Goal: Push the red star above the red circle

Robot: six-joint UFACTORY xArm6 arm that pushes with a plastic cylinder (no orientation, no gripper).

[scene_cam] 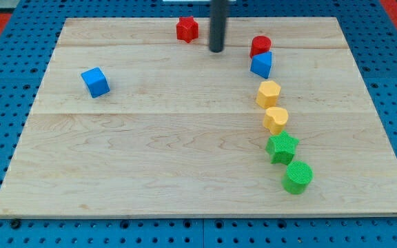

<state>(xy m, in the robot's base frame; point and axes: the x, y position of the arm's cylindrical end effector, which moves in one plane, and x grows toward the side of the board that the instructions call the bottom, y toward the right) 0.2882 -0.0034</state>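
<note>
Position matters most: my tip (pixel 216 49) rests on the board (pixel 150 151) between the red star (pixel 187 29) and the red circle (pixel 260 45) — star to the view's left and slightly up, circle to the view's right, touching a blue block (pixel 261 65). I have no pincer, only a rod, pinching nothing. I judge I must get round to the star's left side — then push rightward along the top edge.
</note>
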